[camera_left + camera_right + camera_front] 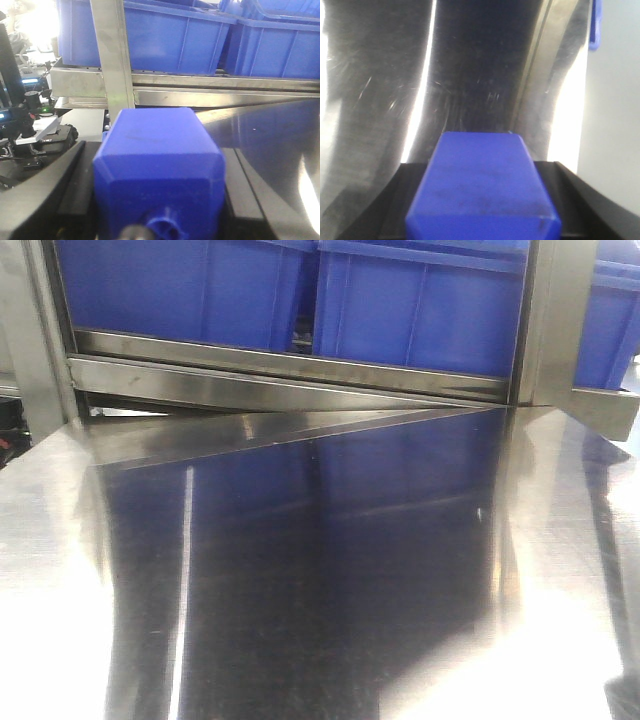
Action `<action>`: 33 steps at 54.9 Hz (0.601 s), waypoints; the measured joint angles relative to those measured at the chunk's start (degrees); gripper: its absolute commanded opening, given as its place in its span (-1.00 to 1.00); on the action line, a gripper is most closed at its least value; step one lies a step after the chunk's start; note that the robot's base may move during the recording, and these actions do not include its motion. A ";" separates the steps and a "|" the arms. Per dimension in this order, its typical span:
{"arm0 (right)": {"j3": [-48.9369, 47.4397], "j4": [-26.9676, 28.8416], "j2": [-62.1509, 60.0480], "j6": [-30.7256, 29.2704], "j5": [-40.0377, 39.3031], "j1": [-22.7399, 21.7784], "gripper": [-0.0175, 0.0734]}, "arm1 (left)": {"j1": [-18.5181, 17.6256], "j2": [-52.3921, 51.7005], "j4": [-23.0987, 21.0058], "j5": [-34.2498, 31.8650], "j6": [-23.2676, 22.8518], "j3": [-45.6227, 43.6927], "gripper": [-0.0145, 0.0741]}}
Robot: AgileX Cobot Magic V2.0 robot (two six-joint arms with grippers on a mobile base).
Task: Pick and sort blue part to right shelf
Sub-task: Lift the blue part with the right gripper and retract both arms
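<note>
My left gripper (160, 155) is shut on a blue part (157, 165), a chunky block with bevelled corners held between the black fingers (70, 175). Ahead of it in the left wrist view stand the shelf's flat steel front rail (200, 82) and blue bins (170, 37). My right gripper (481, 175) is shut on a second blue part (482, 185), held over the scratched steel table (470, 75). The front view shows the same shelf rail (300, 365) and bins (410, 300) across the back; neither gripper appears there.
A shiny steel table (330, 580) fills the front view up to the shelf. A vertical steel post (112, 55) stands just ahead of the left gripper, another post (555, 320) at the right. Dark equipment (30, 125) sits left of the table.
</note>
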 measured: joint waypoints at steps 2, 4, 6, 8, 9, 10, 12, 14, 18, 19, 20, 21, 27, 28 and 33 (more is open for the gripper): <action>1.21 0.00 -2.66 -0.09 0.00 0.00 0.05 | 0.00 0.00 0.22 0.00 0.00 0.00 0.08; 2.19 0.00 -6.59 -0.09 0.15 0.00 0.05 | 0.00 0.00 0.36 0.00 0.00 0.00 0.08; 2.96 0.00 -9.97 -0.09 0.56 0.00 0.05 | 0.00 0.00 0.36 0.00 0.00 0.00 0.08; 3.36 0.00 -13.23 -0.09 0.93 0.00 0.05 | 0.00 0.00 0.36 0.00 0.00 0.00 0.08; 3.47 0.00 -14.49 -0.09 1.08 0.00 0.05 | 0.00 0.00 0.39 0.00 0.00 0.00 0.08; 3.59 0.00 -16.32 -0.09 1.40 0.00 0.05 | 0.00 0.00 0.39 0.00 0.00 0.00 0.08; 3.70 0.00 -19.27 -0.09 1.86 0.00 0.05 | 0.00 0.00 0.39 0.00 0.00 0.00 0.08; 3.70 0.00 -22.13 -0.09 2.21 0.00 0.05 | 0.00 0.00 0.39 0.00 0.00 0.00 0.08; 3.70 0.00 -28.02 -0.09 2.41 0.00 0.05 | 0.00 0.00 0.49 0.00 0.00 0.00 0.08; 3.80 0.00 -29.49 -0.09 2.41 0.00 0.05 | 0.00 0.00 0.49 0.00 0.00 0.00 0.08; 3.80 0.00 -30.43 -0.09 2.42 0.00 0.05 | 0.00 0.00 0.49 -0.11 0.00 0.00 0.08; 3.80 0.00 -31.82 -0.09 2.54 0.00 0.05 | 0.00 0.00 0.49 -0.11 0.00 0.00 0.08; 3.80 0.00 -37.70 -0.09 2.75 0.00 0.05 | 0.00 0.00 0.49 -0.11 0.00 0.00 0.08; 3.80 0.00 -38.26 -0.09 2.75 0.00 0.05 | 0.00 0.00 0.49 -0.11 0.00 0.00 0.08; 3.80 0.00 -40.71 -0.09 2.75 0.00 0.05 | 0.00 0.00 0.49 -0.11 0.00 0.00 0.08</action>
